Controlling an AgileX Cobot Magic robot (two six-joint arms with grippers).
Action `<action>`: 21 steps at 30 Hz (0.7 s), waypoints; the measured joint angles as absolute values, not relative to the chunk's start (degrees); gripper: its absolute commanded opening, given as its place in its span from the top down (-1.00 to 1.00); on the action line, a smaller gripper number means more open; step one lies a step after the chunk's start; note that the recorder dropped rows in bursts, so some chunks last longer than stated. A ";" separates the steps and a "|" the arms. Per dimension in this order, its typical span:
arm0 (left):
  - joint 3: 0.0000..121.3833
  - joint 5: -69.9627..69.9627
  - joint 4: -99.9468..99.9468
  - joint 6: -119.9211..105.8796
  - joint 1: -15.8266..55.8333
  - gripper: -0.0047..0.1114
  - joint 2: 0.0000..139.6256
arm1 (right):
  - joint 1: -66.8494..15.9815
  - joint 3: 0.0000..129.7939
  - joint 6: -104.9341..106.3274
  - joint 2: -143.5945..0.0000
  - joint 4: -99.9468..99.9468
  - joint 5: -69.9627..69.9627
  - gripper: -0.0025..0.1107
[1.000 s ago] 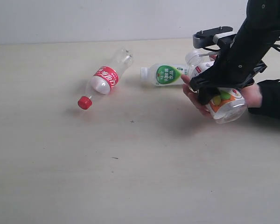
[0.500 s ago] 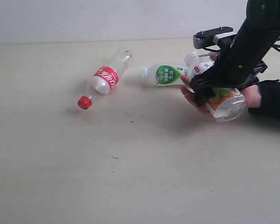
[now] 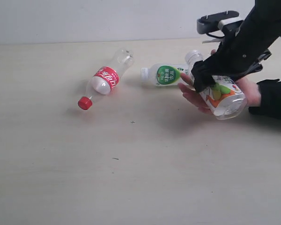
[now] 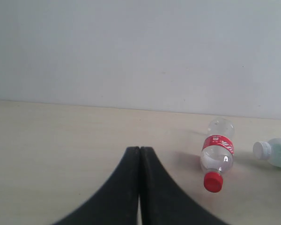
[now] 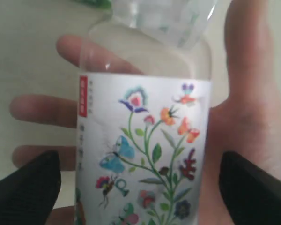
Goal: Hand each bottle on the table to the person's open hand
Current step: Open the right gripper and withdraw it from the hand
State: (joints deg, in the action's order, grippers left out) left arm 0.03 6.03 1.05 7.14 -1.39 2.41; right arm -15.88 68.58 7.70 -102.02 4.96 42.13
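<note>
The white bottle with the colourful illustrated label (image 3: 221, 97) lies in the person's open hand (image 3: 191, 93) at the right. My right gripper (image 3: 214, 76) hovers over it, open; in the right wrist view its fingers (image 5: 30, 180) stand clear on either side of the illustrated bottle (image 5: 145, 140), which rests on the palm (image 5: 253, 122). The clear bottle with red label and cap (image 3: 104, 79) and the white green-labelled bottle (image 3: 166, 75) lie on the table (image 3: 131, 159). My left gripper (image 4: 140, 150) is shut and empty, short of the clear bottle (image 4: 217, 152).
The person's dark sleeve (image 3: 274, 98) comes in from the right edge. A pale wall (image 3: 84, 18) runs behind the table's far edge. The green-labelled bottle (image 4: 274, 151) lies close to the hand's fingertips.
My right arm has risen and drawn back a little from the illustrated bottle, which stays in the person's hand. The hand and bottle have lifted slightly. The other two bottles have not moved.
</note>
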 measured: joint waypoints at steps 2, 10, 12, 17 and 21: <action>0.03 6.03 1.05 7.14 -1.39 0.92 2.41 | -15.88 68.58 7.70 -99.60 4.97 41.19 -0.57; 0.03 6.03 1.05 7.14 -1.39 0.92 2.41 | -15.88 66.37 7.84 -86.69 6.47 35.01 -0.21; 0.03 6.03 1.05 7.14 -1.39 0.92 2.41 | -15.88 63.57 8.11 -81.99 7.69 31.15 0.06; 0.03 6.03 1.05 7.14 -1.39 0.92 2.41 | -15.88 50.32 8.35 -67.03 8.94 20.72 0.84; 0.03 6.03 1.05 7.14 -1.39 0.92 2.41 | -15.88 38.41 8.35 -55.86 13.29 13.37 0.96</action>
